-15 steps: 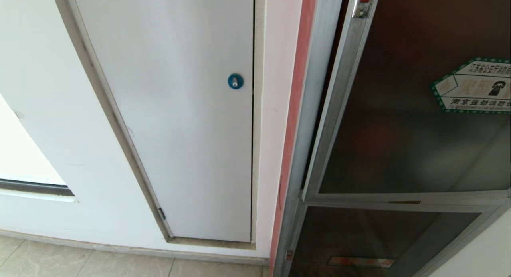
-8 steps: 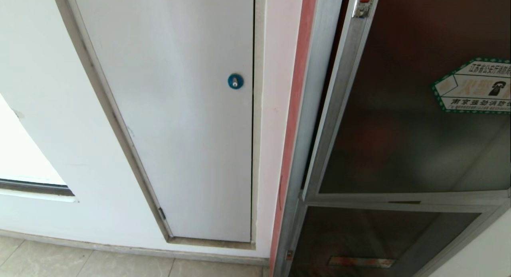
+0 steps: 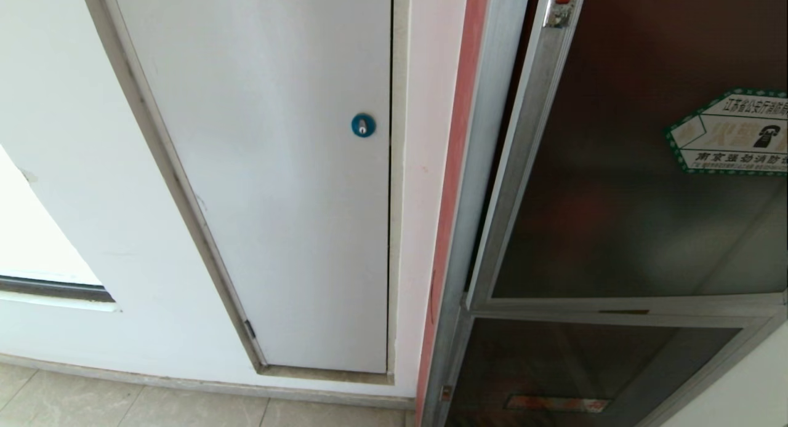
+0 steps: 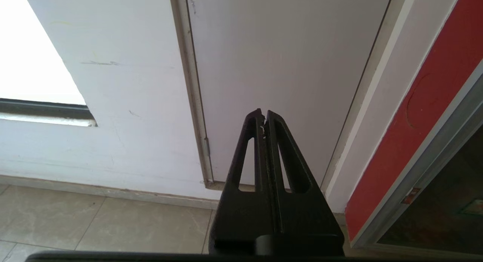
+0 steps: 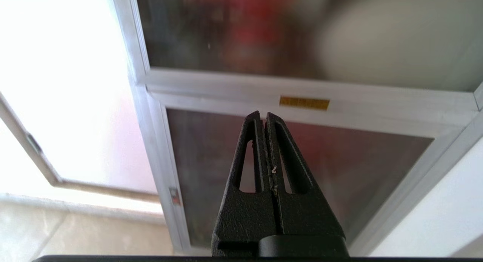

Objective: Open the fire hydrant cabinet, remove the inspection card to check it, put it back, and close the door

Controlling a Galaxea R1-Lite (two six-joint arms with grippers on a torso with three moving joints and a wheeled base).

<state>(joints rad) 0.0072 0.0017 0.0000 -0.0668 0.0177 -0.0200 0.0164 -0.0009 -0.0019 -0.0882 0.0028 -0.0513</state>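
Note:
The fire hydrant cabinet fills the right of the head view, silver-framed with red edging. Its upper glass door carries a green-bordered hexagonal sticker and stands slightly ajar at its left edge, with a metal latch at the top. Neither arm shows in the head view. My right gripper is shut and empty, pointing at the lower glass panel under the door's bottom rail. My left gripper is shut and empty, facing the white panel door. The inspection card is hidden.
A white panel door with a blue lock is set in the wall left of the cabinet. Beige floor tiles run along the wall's base. A bright window opening lies at the far left.
The head view is the same in all three frames; only the faint reflections in the door's dark glass shift slightly.

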